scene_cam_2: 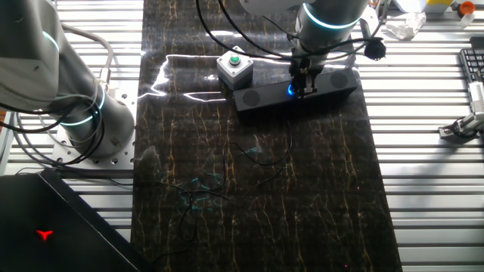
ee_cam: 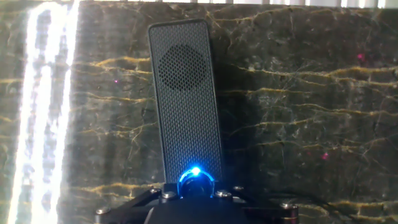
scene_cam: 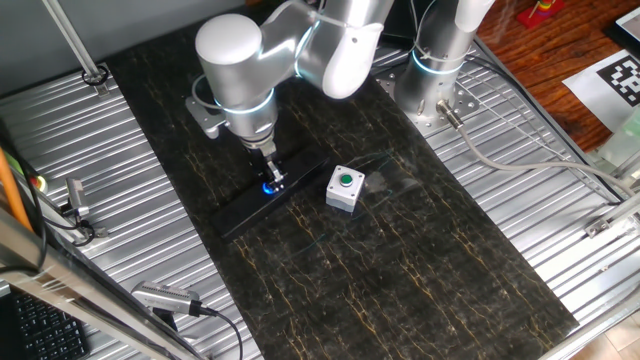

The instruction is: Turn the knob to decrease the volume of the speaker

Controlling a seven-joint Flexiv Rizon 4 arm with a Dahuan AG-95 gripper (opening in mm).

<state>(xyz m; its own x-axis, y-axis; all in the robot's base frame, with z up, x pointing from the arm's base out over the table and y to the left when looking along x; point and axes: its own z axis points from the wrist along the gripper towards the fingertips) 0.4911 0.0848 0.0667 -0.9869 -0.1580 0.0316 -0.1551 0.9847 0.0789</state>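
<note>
The speaker (scene_cam: 240, 212) is a long black bar lying on the dark marble mat; it also shows in the other fixed view (scene_cam_2: 261, 98) and in the hand view (ee_cam: 186, 93). The knob (scene_cam: 271, 188) glows blue near the bar's middle, and it shows in the other fixed view (scene_cam_2: 290, 91) and at the bottom of the hand view (ee_cam: 196, 180). My gripper (scene_cam: 269, 177) comes straight down onto the knob, with its fingers closed around it (scene_cam_2: 304, 85). In the hand view the gripper (ee_cam: 196, 191) sits right at the blue ring, and its fingertips are hidden.
A white box with a green button (scene_cam: 345, 188) stands right beside the speaker (scene_cam_2: 234, 66). A second arm's base (scene_cam_2: 83, 113) stands on the ribbed metal table. Thin cables lie on the mat (scene_cam_2: 257, 155). Clamps and tools lie on the metal edges.
</note>
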